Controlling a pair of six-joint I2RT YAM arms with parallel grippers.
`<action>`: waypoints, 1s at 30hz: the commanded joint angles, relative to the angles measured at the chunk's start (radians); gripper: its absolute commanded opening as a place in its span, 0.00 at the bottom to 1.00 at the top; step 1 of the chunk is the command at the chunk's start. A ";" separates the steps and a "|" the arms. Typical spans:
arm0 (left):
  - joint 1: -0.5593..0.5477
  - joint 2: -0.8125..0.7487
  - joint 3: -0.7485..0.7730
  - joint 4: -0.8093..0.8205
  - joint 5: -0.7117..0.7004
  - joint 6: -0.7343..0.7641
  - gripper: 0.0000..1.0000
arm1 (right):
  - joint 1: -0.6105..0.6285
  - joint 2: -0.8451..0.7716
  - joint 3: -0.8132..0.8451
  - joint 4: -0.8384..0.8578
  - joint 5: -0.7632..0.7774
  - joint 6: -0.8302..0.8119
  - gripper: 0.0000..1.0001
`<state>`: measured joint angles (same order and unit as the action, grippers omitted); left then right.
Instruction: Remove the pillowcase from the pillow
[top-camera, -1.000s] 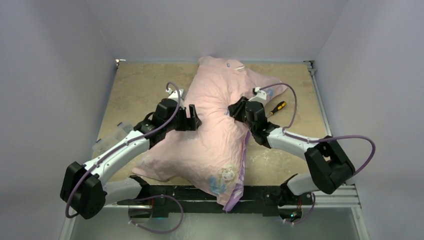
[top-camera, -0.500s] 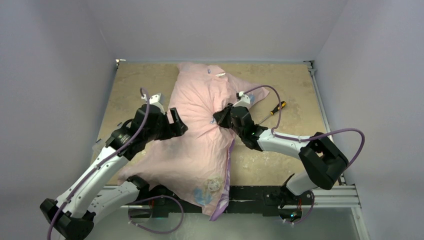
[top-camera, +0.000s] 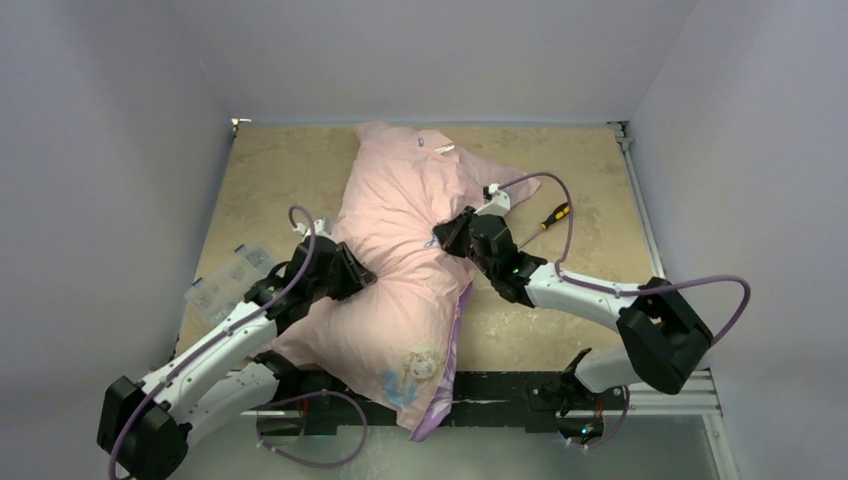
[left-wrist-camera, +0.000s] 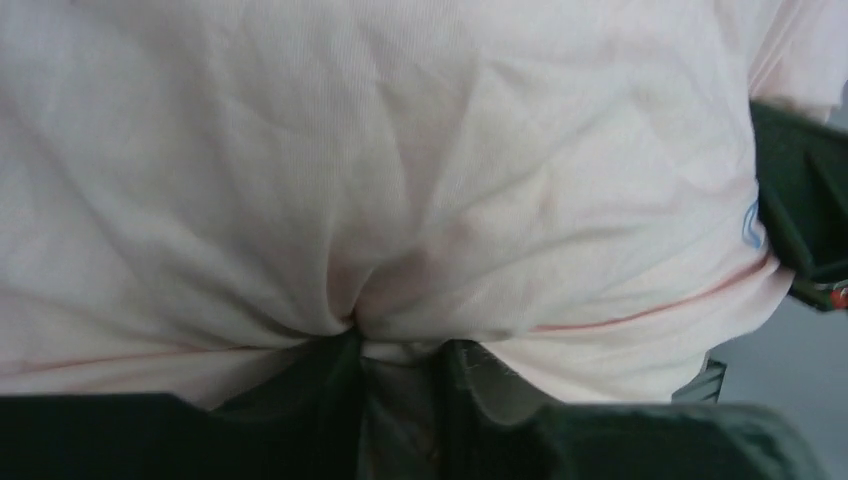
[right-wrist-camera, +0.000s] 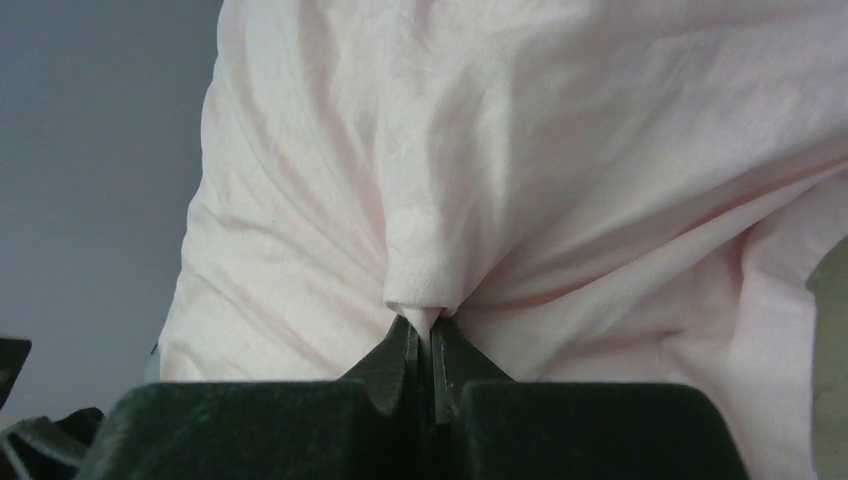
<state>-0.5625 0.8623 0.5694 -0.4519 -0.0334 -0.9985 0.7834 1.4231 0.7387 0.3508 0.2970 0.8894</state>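
Observation:
The pillowcase (top-camera: 400, 195) lies pale pink side up down the middle of the table, plump and creased. A cartoon princess print (top-camera: 415, 365) and a magenta edge (top-camera: 448, 365) hang over the near edge. The pillow is hidden inside it. My left gripper (top-camera: 352, 272) presses into its left side. In the left wrist view that gripper (left-wrist-camera: 400, 355) is shut on a thick wad of the pillowcase (left-wrist-camera: 400, 150). My right gripper (top-camera: 441, 238) sits at the case's right side. In its wrist view the right gripper (right-wrist-camera: 428, 328) pinches a thin fold of the pillowcase (right-wrist-camera: 560, 150).
A yellow-handled screwdriver (top-camera: 550, 216) lies on the table right of the case, behind my right arm. A clear plastic box (top-camera: 225, 280) sits at the left table edge beside my left arm. Grey walls close in the far and side edges.
The left gripper has moved nearer and down, and closed on the case's left side. The right gripper has closed on a fold. The case has shifted left.

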 joint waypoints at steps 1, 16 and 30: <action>0.000 0.206 0.023 0.326 -0.151 -0.010 0.19 | 0.007 -0.068 -0.056 -0.042 -0.055 -0.018 0.00; 0.017 0.734 0.696 0.344 -0.524 0.472 0.00 | 0.149 -0.172 0.001 -0.074 -0.163 -0.155 0.30; 0.023 0.390 0.589 0.147 -0.571 0.387 0.65 | 0.111 -0.214 0.292 -0.415 0.179 -0.214 0.99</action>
<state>-0.5442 1.3949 1.1790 -0.2218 -0.5743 -0.5388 0.9306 1.2537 0.9497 0.0467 0.3332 0.7021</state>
